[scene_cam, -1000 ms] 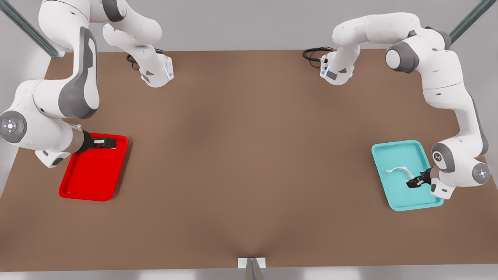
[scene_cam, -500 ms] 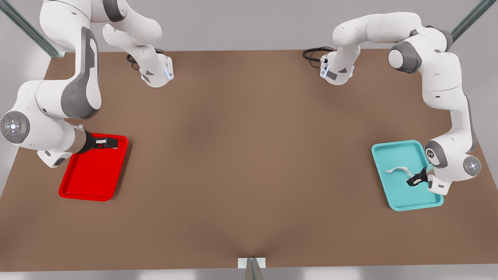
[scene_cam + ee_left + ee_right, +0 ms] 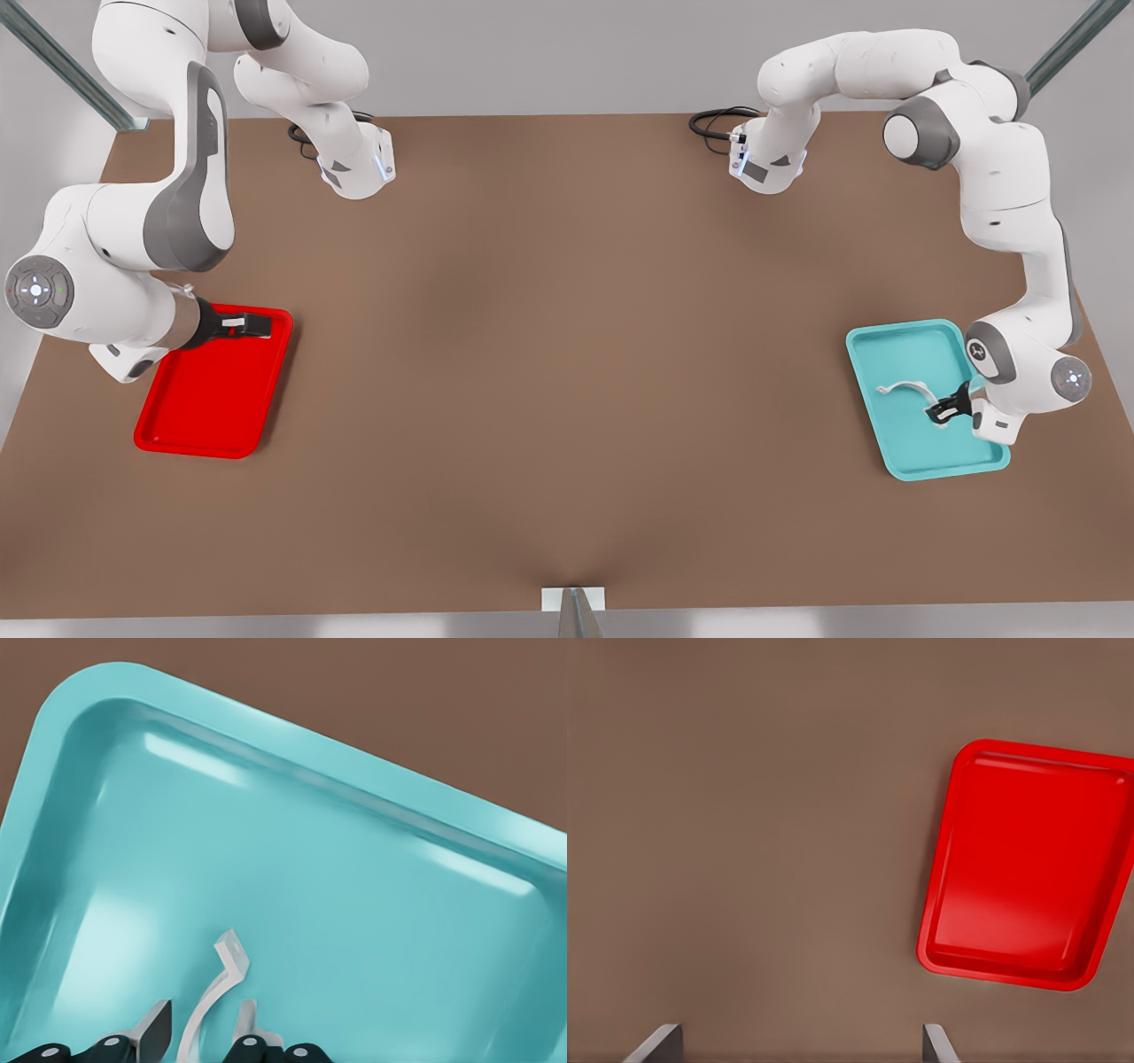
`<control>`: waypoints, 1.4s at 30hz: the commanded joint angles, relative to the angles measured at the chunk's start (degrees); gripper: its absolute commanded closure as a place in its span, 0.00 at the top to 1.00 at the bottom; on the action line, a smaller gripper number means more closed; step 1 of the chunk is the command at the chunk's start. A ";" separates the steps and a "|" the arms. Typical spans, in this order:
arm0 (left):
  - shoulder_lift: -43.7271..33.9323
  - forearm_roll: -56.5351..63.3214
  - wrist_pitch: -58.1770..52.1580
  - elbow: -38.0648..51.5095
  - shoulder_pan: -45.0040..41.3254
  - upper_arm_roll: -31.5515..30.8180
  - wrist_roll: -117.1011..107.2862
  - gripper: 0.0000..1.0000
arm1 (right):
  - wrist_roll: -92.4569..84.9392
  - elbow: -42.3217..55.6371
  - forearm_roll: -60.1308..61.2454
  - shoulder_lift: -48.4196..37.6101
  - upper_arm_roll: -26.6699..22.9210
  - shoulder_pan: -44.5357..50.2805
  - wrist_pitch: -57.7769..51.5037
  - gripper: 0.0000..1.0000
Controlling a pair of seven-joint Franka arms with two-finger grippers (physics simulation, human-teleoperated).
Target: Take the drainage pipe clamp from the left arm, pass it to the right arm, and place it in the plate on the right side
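**Clamp being straddled by the left gripper in the teal tray**

The left gripper is being held with jaws apart, one end of the clamp lying between them, its arc running away across the teal tray. The right gripper, jaws apart, is being kept waiting over the red plate, well apart. No writing is being shown

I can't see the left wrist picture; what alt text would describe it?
A small white drainage pipe clamp lies in a teal tray, with the left gripper open, one fingertip on each side of it. Brown table lies beyond the tray's rim.
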 commanded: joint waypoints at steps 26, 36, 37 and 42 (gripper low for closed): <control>-12.59 0.40 -14.89 2.22 -31.11 -5.80 -34.93 0.21 | -15.15 6.34 17.08 13.90 14.22 5.85 13.01 1.00; -2.57 -0.92 -16.21 18.48 -46.05 -7.38 -74.93 0.21 | -28.86 1.60 3.11 16.37 21.78 15.78 47.02 0.99; -2.48 -1.01 -16.56 19.18 -46.67 -7.38 -75.02 0.21 | -30.36 0.98 3.11 16.54 21.96 16.39 49.48 0.99; -1.43 -2.15 -19.20 22.35 -47.46 -12.21 -74.93 0.21 | -34.57 -13.08 3.81 15.75 36.28 4.62 70.13 0.98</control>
